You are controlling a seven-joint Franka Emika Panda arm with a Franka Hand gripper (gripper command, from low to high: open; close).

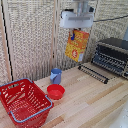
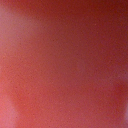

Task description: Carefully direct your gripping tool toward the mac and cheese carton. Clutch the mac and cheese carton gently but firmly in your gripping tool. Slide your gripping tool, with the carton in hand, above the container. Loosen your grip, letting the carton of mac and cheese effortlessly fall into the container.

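In the exterior view my gripping tool [image 1: 76, 29] hangs high above the table, shut on the top edge of the mac and cheese carton [image 1: 77, 46]. The orange-yellow carton with red and blue print dangles tilted in the air, above and to the exterior view's right of the blue cup. The container, a red lattice basket [image 1: 22, 102] with a grey-blue rim handle, stands on the table at the exterior view's lower left, well away from the carton. The wrist view is filled by a blurred red-orange surface [image 2: 64, 64], too close to make out.
A blue cup [image 1: 56, 76] and a small red bowl [image 1: 56, 91] stand between the basket and the carton. A black toaster oven [image 1: 112, 55] sits at the exterior view's right with a dark rack [image 1: 93, 73] lying in front of it. A woven screen stands behind.
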